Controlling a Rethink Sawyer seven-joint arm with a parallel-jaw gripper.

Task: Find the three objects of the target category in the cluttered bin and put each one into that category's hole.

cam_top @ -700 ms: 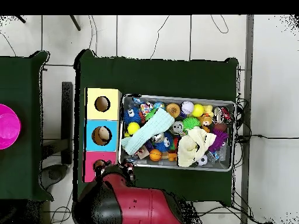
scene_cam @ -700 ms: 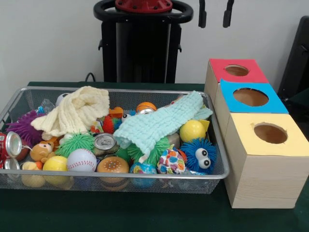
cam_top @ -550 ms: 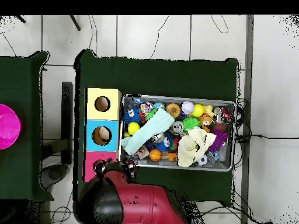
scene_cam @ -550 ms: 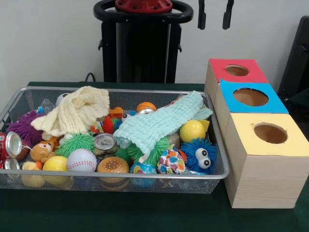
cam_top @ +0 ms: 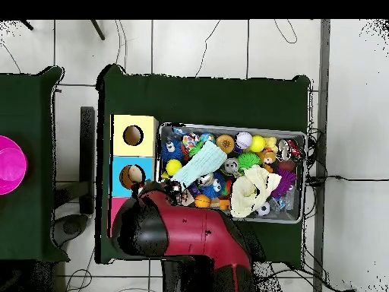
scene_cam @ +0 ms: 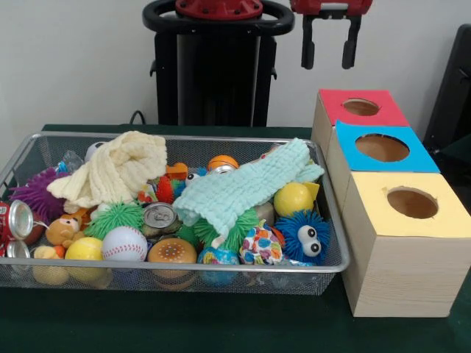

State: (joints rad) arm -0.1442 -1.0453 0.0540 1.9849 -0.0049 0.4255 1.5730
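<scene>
I have the gripper (scene_cam: 329, 53) hanging at the top of the front view, right of centre, above the red box (scene_cam: 359, 107). Its two black fingers (scene_cam: 307, 45) stand apart with bare wall between them, so it is spread and carries nothing.

The wire bin (scene_cam: 110, 279) fills the left and middle of that view. Two cloths are draped over the heap: a cream one (scene_cam: 116, 168) at upper left and a mint one (scene_cam: 243, 186) across the middle. They hide part of what lies beneath, which is why I must search.

I cannot tell which category is the target. Plain on top at the lower front are a baseball (scene_cam: 124, 243), a yellow ball (scene_cam: 293, 198), a crushed can (scene_cam: 159, 216) and a blue fuzzy toy with eyes (scene_cam: 303, 236).

The three boxes stand in a row touching the bin's right side, red, blue (scene_cam: 381, 148) and yellow (scene_cam: 411, 202), each with its round hole facing up so things can drop straight in.

In the overhead view the arm (cam_top: 194, 243) covers the lower left corner of the bin.
</scene>
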